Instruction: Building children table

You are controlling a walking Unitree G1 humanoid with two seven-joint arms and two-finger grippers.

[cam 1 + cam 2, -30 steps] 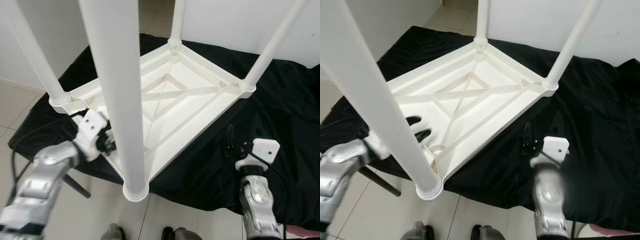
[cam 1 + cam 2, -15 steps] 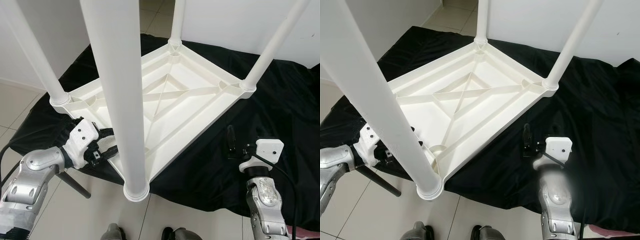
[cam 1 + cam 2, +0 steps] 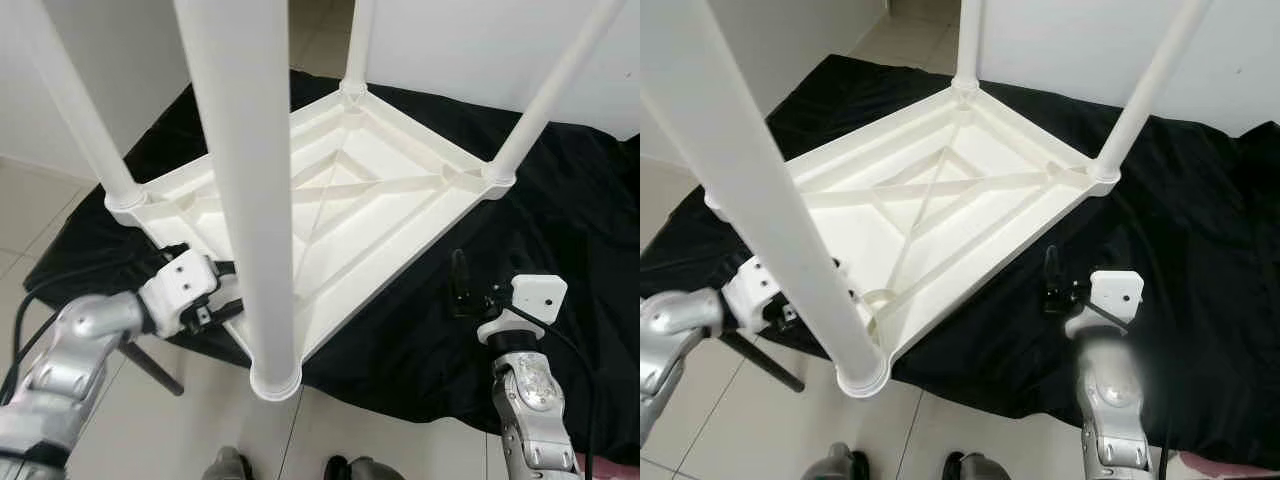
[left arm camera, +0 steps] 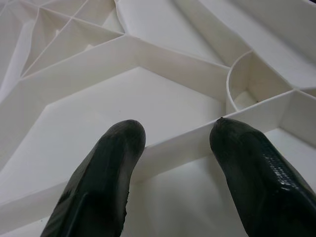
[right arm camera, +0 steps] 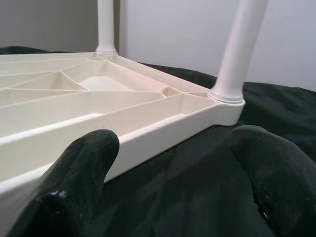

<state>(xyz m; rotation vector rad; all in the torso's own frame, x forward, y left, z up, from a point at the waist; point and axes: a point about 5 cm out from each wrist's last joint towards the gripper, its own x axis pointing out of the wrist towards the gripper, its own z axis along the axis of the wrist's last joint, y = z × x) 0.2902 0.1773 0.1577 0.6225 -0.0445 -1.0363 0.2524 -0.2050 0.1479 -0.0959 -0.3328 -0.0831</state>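
Note:
The white plastic table [image 3: 350,205] lies upside down on a black cloth [image 3: 570,220], its legs pointing up. The nearest leg [image 3: 250,180] rises close in front of me. My left gripper [image 3: 226,293] is at the table's near-left rim, just beside that leg's socket [image 3: 275,380]. In the left wrist view its fingers [image 4: 113,158] stand open above a white rib [image 4: 177,143] that runs crosswise beneath both. My right gripper [image 3: 458,283] hovers open over the cloth, a little off the table's near-right edge [image 5: 148,133], holding nothing.
Three more legs stand at the left [image 3: 75,115], far [image 3: 357,45] and right [image 3: 548,95] corners. A dark rod [image 3: 152,367] slants out from under the cloth onto the tiled floor [image 3: 200,425]. A white wall [image 3: 480,40] is behind.
My left gripper stayed at the rim beside the near leg, lowering and turning a little. The right gripper has hardly moved.

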